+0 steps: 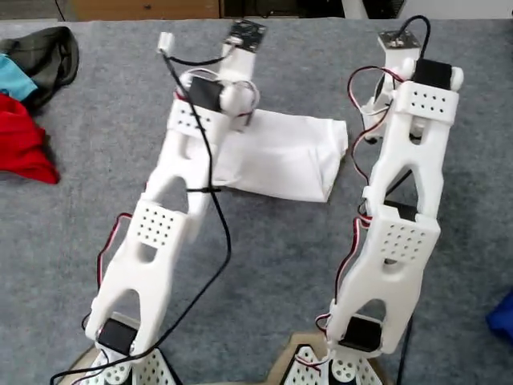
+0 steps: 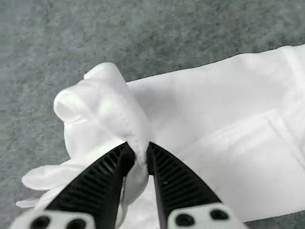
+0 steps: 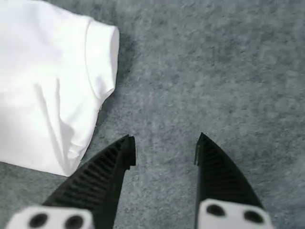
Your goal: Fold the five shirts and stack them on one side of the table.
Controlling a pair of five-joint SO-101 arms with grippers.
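From above, your white shirt (image 1: 288,156) lies mid-table between the arms; your left wrist view shows the left gripper (image 2: 138,151) pinching a raised fold of it; your right wrist view shows the right gripper (image 3: 164,145) partly open above the grey table (image 3: 214,71) beside it.

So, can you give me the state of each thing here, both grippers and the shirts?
left gripper, shut on a raised fold of the white shirt.
right gripper, open, holding nothing, over the table beside the white shirt.
white shirt, looks partly folded, lying flat, one edge pinched up.
red shirt, crumpled, not folded.
dark shirt, crumpled, not folded, next to the red shirt.
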